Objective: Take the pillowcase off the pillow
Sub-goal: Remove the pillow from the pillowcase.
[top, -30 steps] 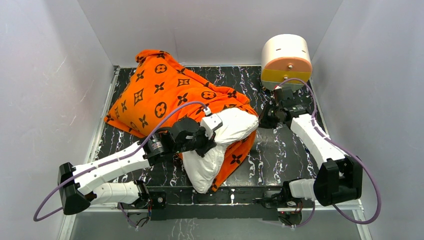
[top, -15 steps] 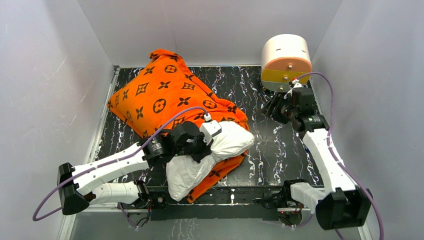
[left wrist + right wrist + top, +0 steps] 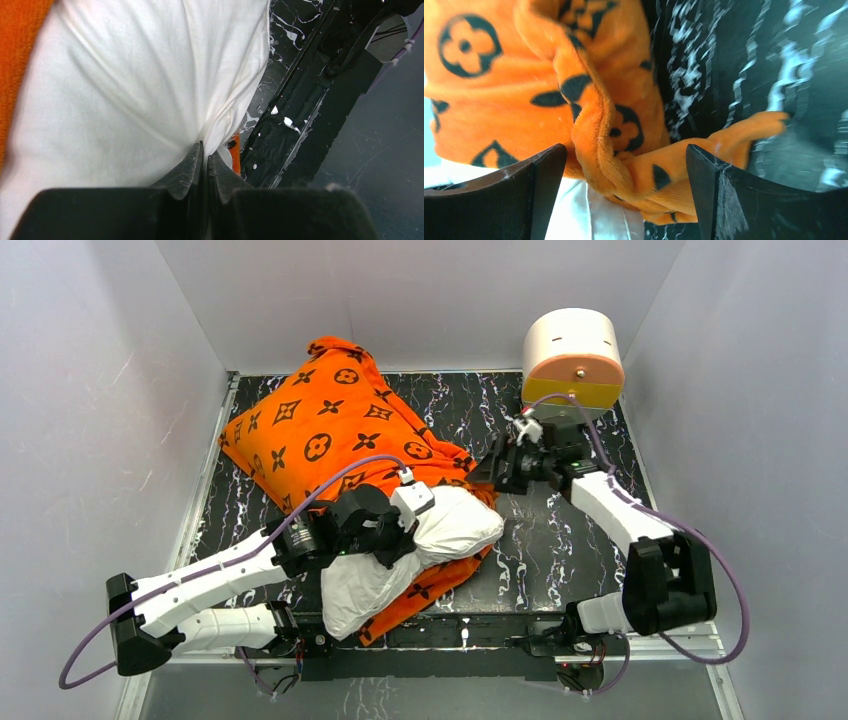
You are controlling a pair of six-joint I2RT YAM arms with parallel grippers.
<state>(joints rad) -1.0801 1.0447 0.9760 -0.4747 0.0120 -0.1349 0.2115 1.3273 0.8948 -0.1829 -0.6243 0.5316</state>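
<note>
**Mia:** Where is the pillowcase?

**Ben:** The orange pillowcase [image 3: 330,435] lies on the dark desk [image 3: 560,530], toward the back left. It covers the far part of the pillow [image 3: 455,525]. The white end of the pillow pokes out on the near side, close to the arm bases.

**Mia:** What does the left end effector do?

**Ben:** The left end effector [image 3: 205,157] is clenched tight on a fold of the white pillow. That is good, because it holds the pillow in place.

**Mia:** And the right one?

**Ben:** The right end effector [image 3: 624,165] is wide open, with nothing in its grip. A bunched orange edge of the pillowcase sits between its jaws, but they do not squeeze it.

**Mia:** So how does it do this step well?

**Ben:** I think it should push in a little so lots of orange cloth is inside, then close. White pillow peeks out just under that orange edge, so it must grab the orange only. Then it should pull slowly toward the back left, away from the left end effector. The fluffy cloth may slip, so a big bite helps.
</note>
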